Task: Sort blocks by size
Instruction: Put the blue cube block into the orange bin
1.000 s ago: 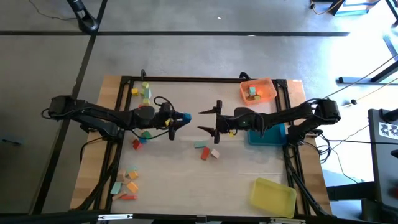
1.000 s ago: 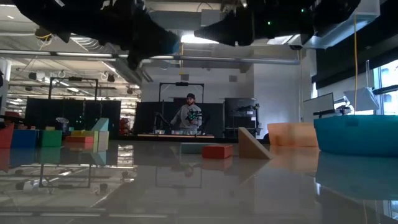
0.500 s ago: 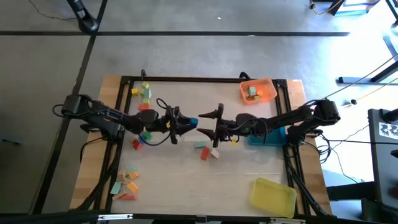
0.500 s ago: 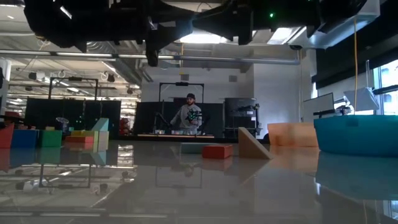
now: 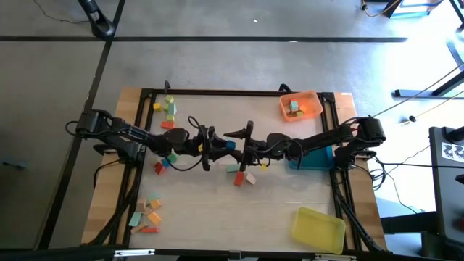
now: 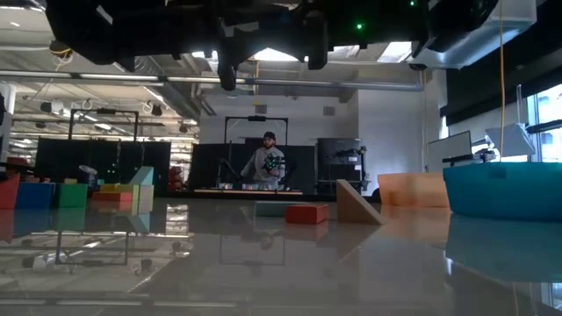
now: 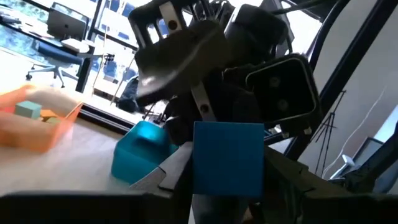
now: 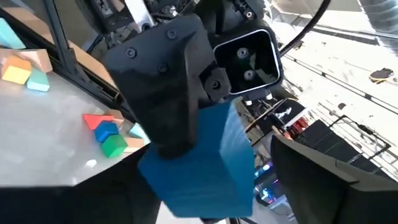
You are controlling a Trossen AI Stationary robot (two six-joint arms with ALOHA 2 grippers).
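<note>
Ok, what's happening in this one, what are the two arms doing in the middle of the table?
It looks like a handover in mid-air. The left tool holds a blue block above the table centre, and the right tool has come in open around it, one finger either side, not yet clamped. Loose blocks lie just below on the table. The orange tray holds a few blocks, the yellow tray looks empty, and the blue tray sits under the right arm.
</note>
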